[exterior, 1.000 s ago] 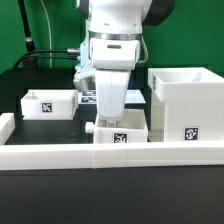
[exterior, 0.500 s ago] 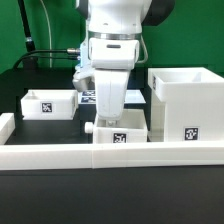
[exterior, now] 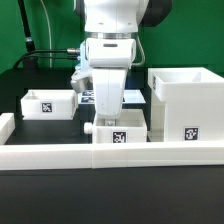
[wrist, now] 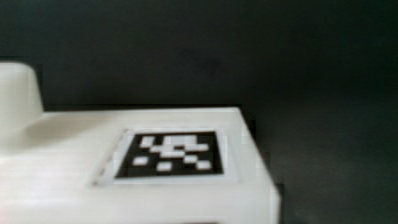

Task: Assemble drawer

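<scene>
The middle small tray (exterior: 122, 127) stands against the low front wall, its knob (exterior: 89, 128) pointing to the exterior view's left and its tag facing the camera. My gripper (exterior: 107, 116) reaches down into this tray at its left part, and the tray hides the fingertips. In the wrist view the tray's tagged face (wrist: 173, 155) fills the lower left of the frame, with the knob (wrist: 11, 95) beside it and no fingers showing. A second small tray (exterior: 48, 103) stands at the exterior view's left. The large cube-like housing (exterior: 188, 108) stands at the right.
A long low white wall (exterior: 60, 156) runs along the table's front edge. The marker board (exterior: 88, 97) lies flat behind my arm. A green backdrop and cables are at the far left.
My arm has hardly moved. The middle tray has moved very slightly to the exterior view's left; the other tray and the housing have not moved.
</scene>
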You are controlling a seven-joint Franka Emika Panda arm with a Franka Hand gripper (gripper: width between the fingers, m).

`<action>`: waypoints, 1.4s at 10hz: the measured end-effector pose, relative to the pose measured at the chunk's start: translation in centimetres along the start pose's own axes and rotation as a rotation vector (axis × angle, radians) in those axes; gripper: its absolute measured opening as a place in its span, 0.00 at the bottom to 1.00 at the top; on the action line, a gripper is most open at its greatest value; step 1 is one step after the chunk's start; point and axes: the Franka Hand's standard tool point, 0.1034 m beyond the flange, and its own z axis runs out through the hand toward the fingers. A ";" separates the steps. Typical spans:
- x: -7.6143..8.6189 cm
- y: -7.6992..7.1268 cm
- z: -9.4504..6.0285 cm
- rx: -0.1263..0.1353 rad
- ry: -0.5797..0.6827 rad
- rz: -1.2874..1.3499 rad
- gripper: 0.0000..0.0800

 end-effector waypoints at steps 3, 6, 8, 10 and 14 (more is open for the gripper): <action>0.6 0.4 0.0 -0.041 0.014 0.000 0.05; 1.0 0.3 0.4 -0.030 0.016 -0.006 0.05; 1.0 0.5 0.4 -0.031 0.015 -0.005 0.05; 1.1 0.5 0.3 -0.031 0.015 -0.003 0.05; 1.2 0.8 0.0 0.039 -0.024 0.031 0.05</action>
